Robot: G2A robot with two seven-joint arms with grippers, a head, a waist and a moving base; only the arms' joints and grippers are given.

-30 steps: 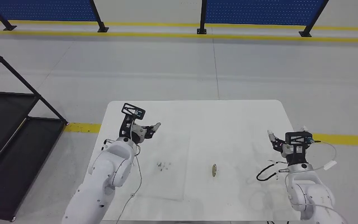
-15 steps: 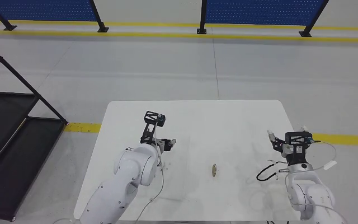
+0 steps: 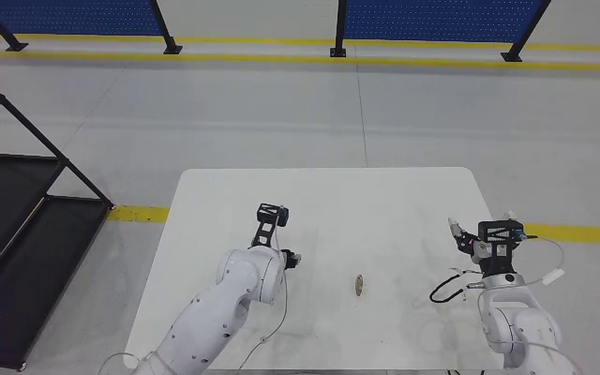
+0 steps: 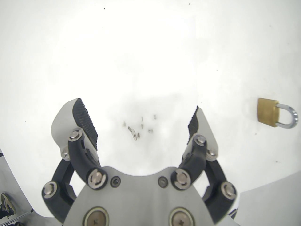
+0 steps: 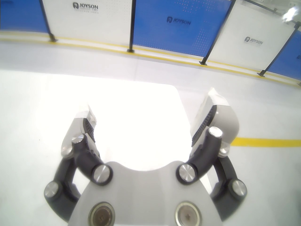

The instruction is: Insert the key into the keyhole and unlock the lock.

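A small silver key (image 4: 132, 132) lies flat on the white table (image 3: 394, 202), among a few tiny dark specks. My left gripper (image 4: 138, 109) hangs open just above it, the key lying between and slightly behind the fingertips. From above, the left gripper (image 3: 289, 259) and its arm cover the key's spot. A brass padlock (image 4: 268, 115) with a steel shackle lies on its side to the right; it also shows in the top view (image 3: 358, 285) mid-table. My right gripper (image 5: 152, 109) is open and holds nothing, near the table's right edge (image 3: 482, 223).
A black cable (image 3: 442, 291) loops on the table beside the right arm. A black cart (image 3: 37, 234) stands on the floor left of the table. Blue and white fence panels (image 5: 178, 22) stand far behind.
My left arm has swung from the table's left side toward the middle and now covers the key's spot in the top view. The right arm and the padlock have not moved.
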